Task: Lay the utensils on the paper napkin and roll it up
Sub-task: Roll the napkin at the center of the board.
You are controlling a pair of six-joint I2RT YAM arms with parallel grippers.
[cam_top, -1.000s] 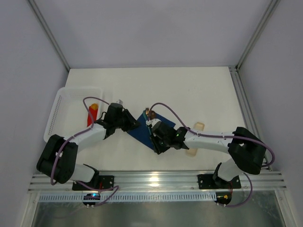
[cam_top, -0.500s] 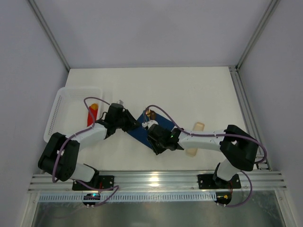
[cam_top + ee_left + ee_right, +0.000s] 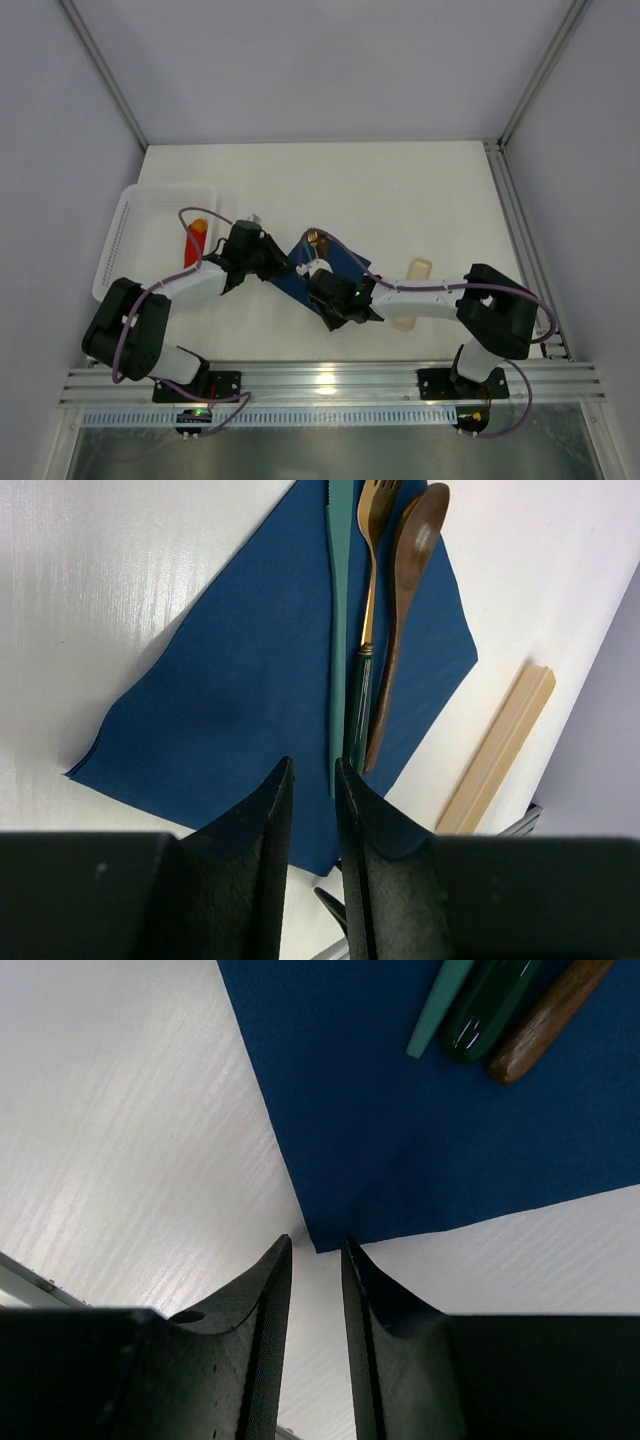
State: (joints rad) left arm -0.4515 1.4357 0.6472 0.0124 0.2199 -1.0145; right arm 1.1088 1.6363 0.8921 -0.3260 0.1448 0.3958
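The navy paper napkin (image 3: 230, 680) lies flat on the white table and shows partly between the arms in the top view (image 3: 346, 262). The utensils lie side by side on its right part: a teal knife (image 3: 338, 630), a copper fork with a dark green handle (image 3: 366, 610) and a brown spoon (image 3: 408, 570). Their handle ends show in the right wrist view (image 3: 490, 1005). My left gripper (image 3: 312, 768) hovers over the napkin's near-left part, jaws a narrow gap apart and empty. My right gripper (image 3: 316, 1245) is slightly open, with the napkin's near corner (image 3: 325, 1240) just at its fingertips.
A white basket (image 3: 130, 215) stands at the left, with a red block with an orange tip (image 3: 195, 243) inside it. A pale beige bar (image 3: 418, 268) lies right of the napkin and shows in the left wrist view (image 3: 500, 750). A metal rail (image 3: 330, 380) runs along the near edge.
My right gripper has lowered slightly at the napkin's near corner. My left gripper has barely moved. The napkin and utensils stay put.
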